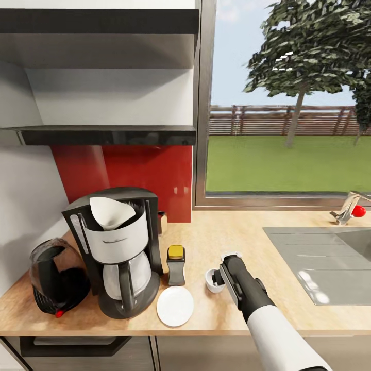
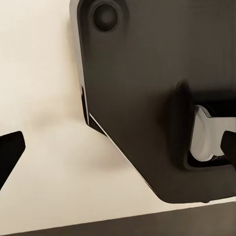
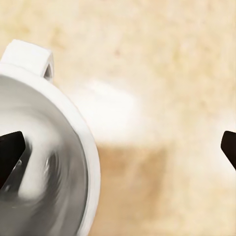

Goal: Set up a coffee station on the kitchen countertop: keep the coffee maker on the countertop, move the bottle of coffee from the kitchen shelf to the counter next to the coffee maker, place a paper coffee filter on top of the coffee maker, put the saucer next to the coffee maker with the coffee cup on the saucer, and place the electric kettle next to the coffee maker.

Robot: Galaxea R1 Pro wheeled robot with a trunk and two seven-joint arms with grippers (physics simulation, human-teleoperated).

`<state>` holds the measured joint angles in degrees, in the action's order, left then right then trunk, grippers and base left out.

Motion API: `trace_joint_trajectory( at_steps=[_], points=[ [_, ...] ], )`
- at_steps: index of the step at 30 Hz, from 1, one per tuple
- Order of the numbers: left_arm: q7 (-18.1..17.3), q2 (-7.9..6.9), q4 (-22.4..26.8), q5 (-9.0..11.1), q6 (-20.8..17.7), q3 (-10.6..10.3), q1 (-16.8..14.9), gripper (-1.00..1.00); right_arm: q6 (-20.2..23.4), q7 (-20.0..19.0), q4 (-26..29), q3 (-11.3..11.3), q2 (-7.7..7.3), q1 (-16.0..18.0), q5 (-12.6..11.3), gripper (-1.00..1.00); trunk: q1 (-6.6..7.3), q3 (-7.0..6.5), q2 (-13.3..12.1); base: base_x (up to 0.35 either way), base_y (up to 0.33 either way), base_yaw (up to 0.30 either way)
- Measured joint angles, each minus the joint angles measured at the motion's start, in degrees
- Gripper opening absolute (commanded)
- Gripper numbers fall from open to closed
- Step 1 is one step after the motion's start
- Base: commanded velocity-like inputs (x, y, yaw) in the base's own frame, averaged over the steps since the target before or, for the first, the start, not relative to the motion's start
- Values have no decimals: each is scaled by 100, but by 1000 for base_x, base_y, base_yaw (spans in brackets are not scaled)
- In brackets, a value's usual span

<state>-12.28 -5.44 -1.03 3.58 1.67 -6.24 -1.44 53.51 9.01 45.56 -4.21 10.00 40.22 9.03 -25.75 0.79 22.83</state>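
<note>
The black coffee maker (image 1: 121, 252) stands on the kitchen countertop (image 1: 242, 232), with the white paper coffee filter (image 1: 110, 211) in its top. To its left is the dark electric kettle (image 1: 54, 282). The yellow-lidded bottle of coffee (image 1: 176, 265) stands just right of the coffee maker, and the white saucer (image 1: 175, 305) lies bare in front of the bottle. The coffee cup (image 1: 213, 281) stands on the counter right of the saucer. My right gripper (image 1: 225, 273) points down over it, open. One fingertip (image 3: 10, 153) is over the inside of the cup (image 3: 44, 162), the other beyond its rim. My left gripper (image 2: 118, 147) is open.
The black kitchen shelf (image 1: 108, 135) hangs above the coffee maker, a second one higher. A grey sink (image 1: 319, 263) and a tap with a red knob (image 1: 351, 208) lie to the right. A small brown box (image 1: 163, 222) stands behind the coffee maker. A dark robot part (image 2: 147, 98) faces the left wrist.
</note>
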Motion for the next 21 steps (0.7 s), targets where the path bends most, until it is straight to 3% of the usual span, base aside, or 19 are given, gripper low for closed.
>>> trace_joint_trajectory(
  at_steps=[14, 15, 21],
  points=[
    [0, 0, 0, 0, 0, 0, 0, 100, 0, -1, -4, 0, 0, 0, -1, 100, 0, 0, 0, 0, 0, 0],
    [0, 0, 0, 0, 0, 1, 0, 100, 0, -1, -4, 0, 0, 0, -1, -100, 0, 0, 0, 0, 0, 0],
    [0, 0, 0, 0, 0, -1, 1, 100, 9, -4, 6, -5, 0, 5, 98, -100, 1, -2, 4, 0, 0, 0]
  ],
)
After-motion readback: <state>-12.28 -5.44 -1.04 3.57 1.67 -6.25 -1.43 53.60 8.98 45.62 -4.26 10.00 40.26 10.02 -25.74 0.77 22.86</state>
